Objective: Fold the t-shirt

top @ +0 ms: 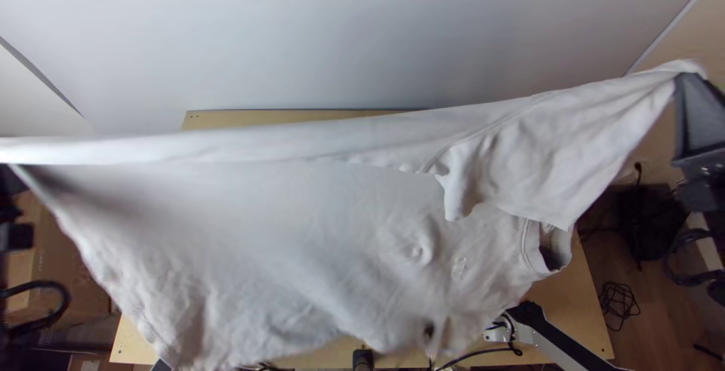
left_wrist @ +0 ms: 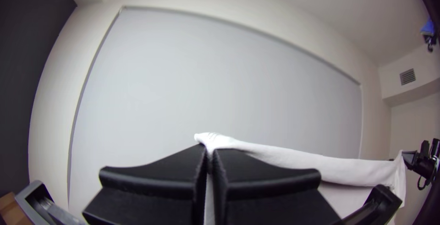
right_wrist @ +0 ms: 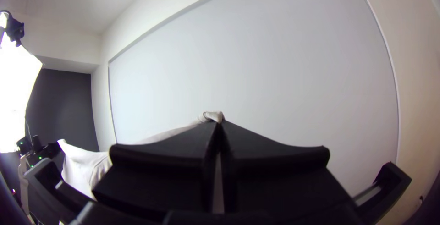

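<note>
The white t-shirt (top: 302, 227) hangs in the air above the table, stretched between both grippers, its lower part drooping toward the near edge. My right gripper (top: 691, 80), at the upper right of the top view, is shut on the outer end of a sleeve (top: 551, 152). Below that sleeve is the collar (top: 555, 246). Part of my left gripper (top: 9, 182) is at the left edge. In the left wrist view my left gripper (left_wrist: 211, 149) is shut on a corner of the cloth (left_wrist: 275, 154). The right wrist view has my right gripper (right_wrist: 218, 123) closed on a cloth tip (right_wrist: 212, 116).
Behind the shirt lies the wooden table (top: 287, 117), its near corners also showing. A pale panel (top: 362, 31) stands beyond the far edge. A white arm link (top: 555, 341) and cables are low at the right; a dark bag (top: 649, 220) lies on the floor.
</note>
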Robot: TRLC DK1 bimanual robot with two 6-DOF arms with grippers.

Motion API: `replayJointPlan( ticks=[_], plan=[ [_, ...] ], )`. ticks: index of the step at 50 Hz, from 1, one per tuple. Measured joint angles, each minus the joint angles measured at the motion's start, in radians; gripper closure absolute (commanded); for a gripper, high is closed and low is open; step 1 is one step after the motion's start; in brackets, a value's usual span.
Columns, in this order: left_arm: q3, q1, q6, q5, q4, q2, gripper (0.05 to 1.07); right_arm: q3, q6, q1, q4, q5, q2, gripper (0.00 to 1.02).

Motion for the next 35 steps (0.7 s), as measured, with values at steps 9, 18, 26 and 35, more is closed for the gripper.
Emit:
replayJointPlan(
  ticks=[9,18,26,35],
  plan=[
    [-0.259,0.0,-0.026,0.058,-0.008,-0.075,1.05,-0.3,0.034,0.044,0.079,0.004,-0.047,1.0],
    [-0.571,-0.004,-0.039,0.143,-0.008,-0.177,1.05,-0.723,0.072,0.062,0.169,-0.005,-0.109,1.0],
    [-0.848,-0.029,-0.013,0.178,0.073,-0.197,1.05,-0.976,0.095,0.062,0.285,-0.023,-0.112,1.0],
    [-0.997,-0.048,0.047,0.18,0.214,-0.092,1.05,-1.068,0.132,0.055,0.437,-0.034,-0.037,1.0]
  ],
)
